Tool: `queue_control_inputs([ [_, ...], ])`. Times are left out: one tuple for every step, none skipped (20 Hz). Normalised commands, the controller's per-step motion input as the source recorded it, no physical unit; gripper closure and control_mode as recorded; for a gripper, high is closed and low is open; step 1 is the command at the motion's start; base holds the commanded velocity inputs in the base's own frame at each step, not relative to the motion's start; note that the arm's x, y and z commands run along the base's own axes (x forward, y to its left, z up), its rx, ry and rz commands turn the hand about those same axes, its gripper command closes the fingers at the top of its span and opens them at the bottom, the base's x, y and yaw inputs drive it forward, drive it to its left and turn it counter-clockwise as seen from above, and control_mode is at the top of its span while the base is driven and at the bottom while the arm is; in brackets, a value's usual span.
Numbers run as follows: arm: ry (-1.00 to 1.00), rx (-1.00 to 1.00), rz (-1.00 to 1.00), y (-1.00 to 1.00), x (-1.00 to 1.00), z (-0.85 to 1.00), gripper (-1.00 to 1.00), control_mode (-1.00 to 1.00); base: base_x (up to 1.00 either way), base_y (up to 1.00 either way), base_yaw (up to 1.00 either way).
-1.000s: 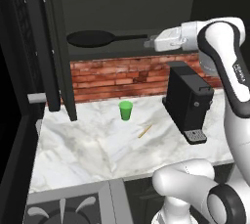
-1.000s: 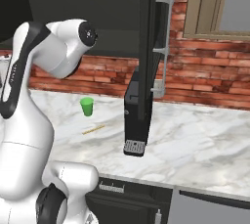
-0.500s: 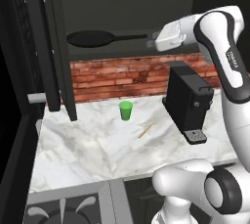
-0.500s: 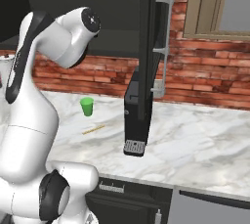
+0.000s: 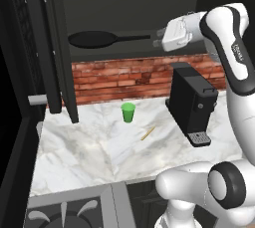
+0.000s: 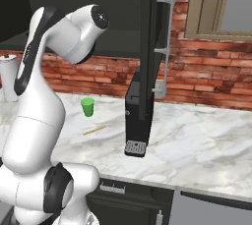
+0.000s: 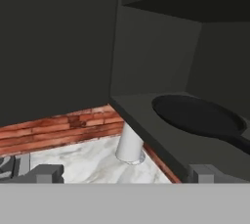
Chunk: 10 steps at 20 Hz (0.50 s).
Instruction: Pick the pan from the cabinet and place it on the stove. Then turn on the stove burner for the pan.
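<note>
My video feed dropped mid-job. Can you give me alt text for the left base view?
The open gripper reaches toward the handle of the pan, which lies on the open cabinet shelf. Below, a green cup and a black coffee machine stand on the marble counter.

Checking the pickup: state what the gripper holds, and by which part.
Nothing. The gripper is open, short of the pan lying on the cabinet shelf.
</note>
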Motion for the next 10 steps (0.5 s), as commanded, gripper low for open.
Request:
queue_control_inputs([
  [-0.09,0.0,0.04,0.0,0.14,-0.12,-1.0,-1.0,0.0,0.0,0.0],
  [-0.09,0.0,0.03,0.0,0.12,-0.13,-1.0,-1.0,0.0,0.0,0.0],
  [-0.1,0.0,0.02,0.0,0.12,-0.14,-1.0,-1.0,0.0,0.0,0.0],
  [-0.11,0.0,0.03,0.0,0.13,-0.15,-1.0,-1.0,0.0,0.0,0.0],
  [-0.12,-0.01,0.02,0.0,0.1,-0.16,-1.0,-1.0,0.0,0.0,0.0],
  [-0.07,0.0,0.01,0.0,0.06,0.0,-1.0,-1.0,0.0,0.0,0.0],
  [-0.03,0.0,0.0,0.0,0.1,0.0,-1.0,-1.0,0.0,0.0,0.0],
  [0.0,0.0,0.0,0.0,0.11,0.0,-1.0,-1.0,0.0,0.0,0.0],
  [0.0,0.0,0.0,0.0,0.11,0.0,-1.0,-1.0,0.0,0.0,0.0],
  [0.0,0.0,0.0,0.0,0.11,0.0,-1.0,-1.0,0.0,0.0,0.0],
])
